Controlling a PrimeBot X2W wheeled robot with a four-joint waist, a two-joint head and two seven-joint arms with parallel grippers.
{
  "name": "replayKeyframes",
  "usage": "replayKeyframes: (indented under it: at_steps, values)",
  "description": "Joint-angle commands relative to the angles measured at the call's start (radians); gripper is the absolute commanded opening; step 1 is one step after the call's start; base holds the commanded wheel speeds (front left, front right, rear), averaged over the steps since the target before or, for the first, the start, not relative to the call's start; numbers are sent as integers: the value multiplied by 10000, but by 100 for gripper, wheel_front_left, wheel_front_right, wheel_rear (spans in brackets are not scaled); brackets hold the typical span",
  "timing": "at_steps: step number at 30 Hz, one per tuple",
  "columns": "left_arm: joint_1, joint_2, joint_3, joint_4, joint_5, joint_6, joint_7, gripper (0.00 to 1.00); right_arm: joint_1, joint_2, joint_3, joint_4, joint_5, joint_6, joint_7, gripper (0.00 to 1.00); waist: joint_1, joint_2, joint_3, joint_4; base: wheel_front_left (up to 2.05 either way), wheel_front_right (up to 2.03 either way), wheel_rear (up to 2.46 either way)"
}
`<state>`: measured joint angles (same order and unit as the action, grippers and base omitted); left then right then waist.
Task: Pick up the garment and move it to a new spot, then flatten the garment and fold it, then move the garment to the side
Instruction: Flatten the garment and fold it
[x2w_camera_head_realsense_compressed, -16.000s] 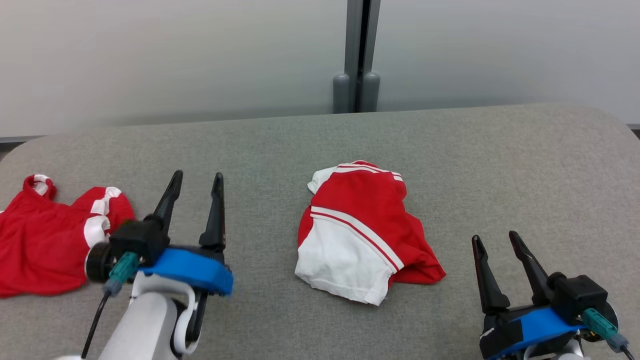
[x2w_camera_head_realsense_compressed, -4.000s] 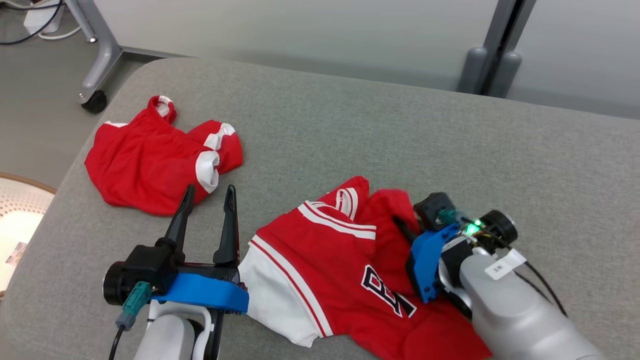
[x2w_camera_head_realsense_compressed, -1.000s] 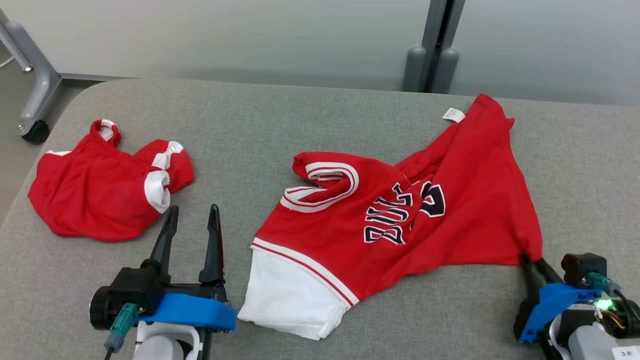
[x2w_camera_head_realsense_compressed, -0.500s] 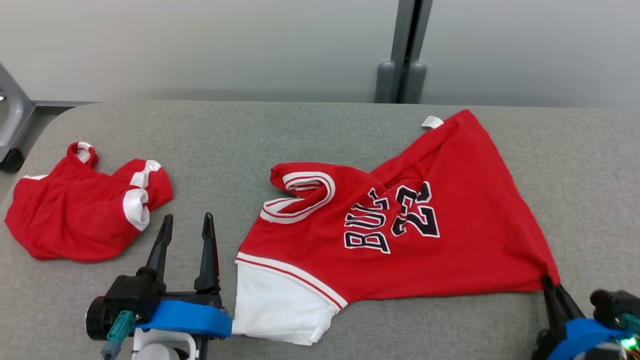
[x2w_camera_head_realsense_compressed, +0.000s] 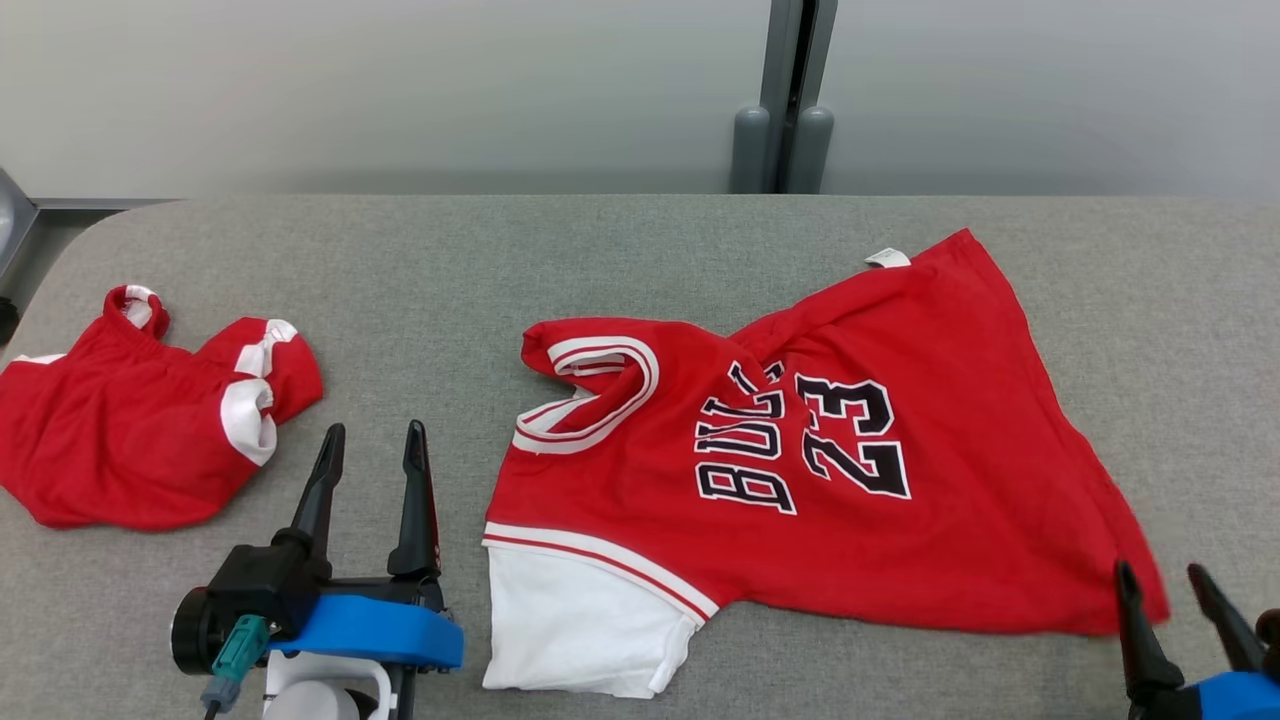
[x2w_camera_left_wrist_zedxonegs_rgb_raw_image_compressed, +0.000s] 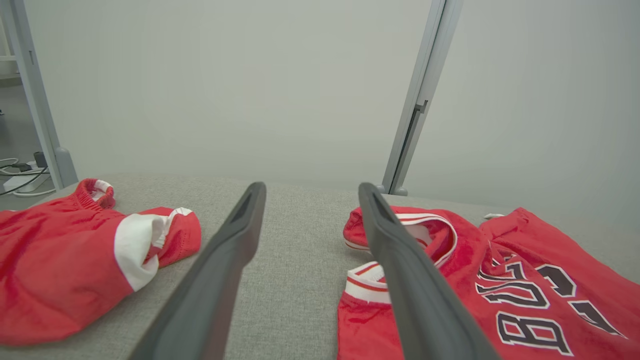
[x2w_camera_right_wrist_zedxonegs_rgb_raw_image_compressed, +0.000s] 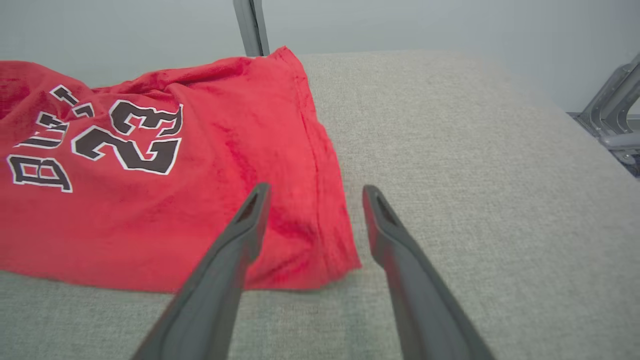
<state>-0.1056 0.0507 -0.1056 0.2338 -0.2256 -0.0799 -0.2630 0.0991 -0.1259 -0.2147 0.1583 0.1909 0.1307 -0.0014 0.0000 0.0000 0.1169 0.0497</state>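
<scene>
The garment (x2w_camera_head_realsense_compressed: 860, 470) is a red jersey with white trim and black "23" lettering, spread across the grey table (x2w_camera_head_realsense_compressed: 600, 260), its collar folded and a white part at its near left corner. It also shows in the left wrist view (x2w_camera_left_wrist_zedxonegs_rgb_raw_image_compressed: 500, 280) and the right wrist view (x2w_camera_right_wrist_zedxonegs_rgb_raw_image_compressed: 150, 165). My right gripper (x2w_camera_head_realsense_compressed: 1160, 585) stands open just behind the jersey's near right corner (x2w_camera_right_wrist_zedxonegs_rgb_raw_image_compressed: 325, 260), which lies loose between the fingers. My left gripper (x2w_camera_head_realsense_compressed: 370, 445) is open on bare table left of the jersey.
A second red and white garment (x2w_camera_head_realsense_compressed: 130, 420) lies crumpled at the table's left end, also in the left wrist view (x2w_camera_left_wrist_zedxonegs_rgb_raw_image_compressed: 75, 265). A grey post (x2w_camera_head_realsense_compressed: 785, 100) stands behind the table. A metal frame leg (x2w_camera_right_wrist_zedxonegs_rgb_raw_image_compressed: 612, 115) is off the table's right side.
My right gripper has opened and let go of the jersey's near right corner, which now rests flat. The jersey lies more spread out. The head camera has turned a little.
</scene>
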Motion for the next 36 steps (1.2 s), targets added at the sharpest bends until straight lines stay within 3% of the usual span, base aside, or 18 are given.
replayKeyframes:
  at_steps: [1, 14, 25, 36]
  values:
    - [-144, -5, 39, 29, 56, -42, -26, 100, 41, 83, -83, -207, -172, 1, -58, 100, 0, 0, -8, 12, 0, 0, 0]
    - [-121, -5, 187, 83, 205, -139, -26, 100, -1018, 588, 636, -1887, -787, 1, -1126, 100, 0, 0, -101, 89, 0, 0, 0]
    - [-257, -5, 206, 249, 341, -180, -26, 100, -1557, 750, 1721, -1389, -859, 1, -1716, 100, 0, 0, -114, -11, 0, 0, 0]
    - [-1462, 332, -303, 1307, 727, -339, 39, 100, -1742, 752, 1861, -1075, -798, 1, -1721, 100, 0, 0, 179, -231, 0, 0, 0]
